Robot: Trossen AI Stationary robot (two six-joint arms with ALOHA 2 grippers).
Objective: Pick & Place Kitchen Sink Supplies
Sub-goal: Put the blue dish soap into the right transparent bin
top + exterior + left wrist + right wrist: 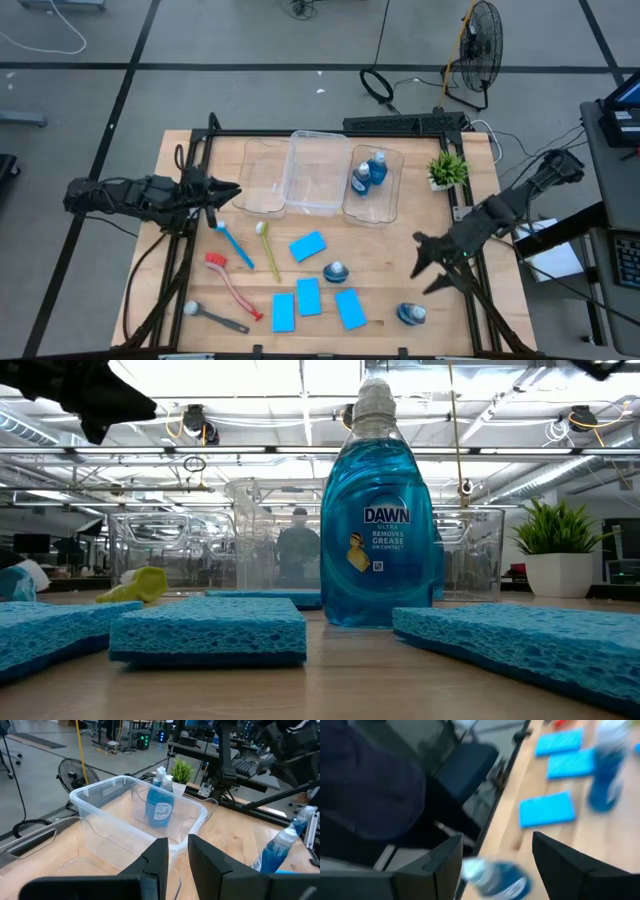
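The right end effector [430, 268] is hovering over the desk's [400, 262] right side with its fingers spread wide and nothing between them; in its wrist view a standing bottle [496, 877] is showing just beyond the fingertips. That bottle [411, 314] is standing near the desk's front right corner. The left end effector [222, 190] is hanging by the left end of the clear bins [318, 178], its fingers nearly together and gripping nothing. Two bottles [368, 174] are standing in the rightmost bin, and another bottle [335, 271] is sitting among the four blue sponges [308, 245] toward the front. The four brushes [235, 245] are lying on the left part, and the potted plant [447, 169] is standing at the back right.
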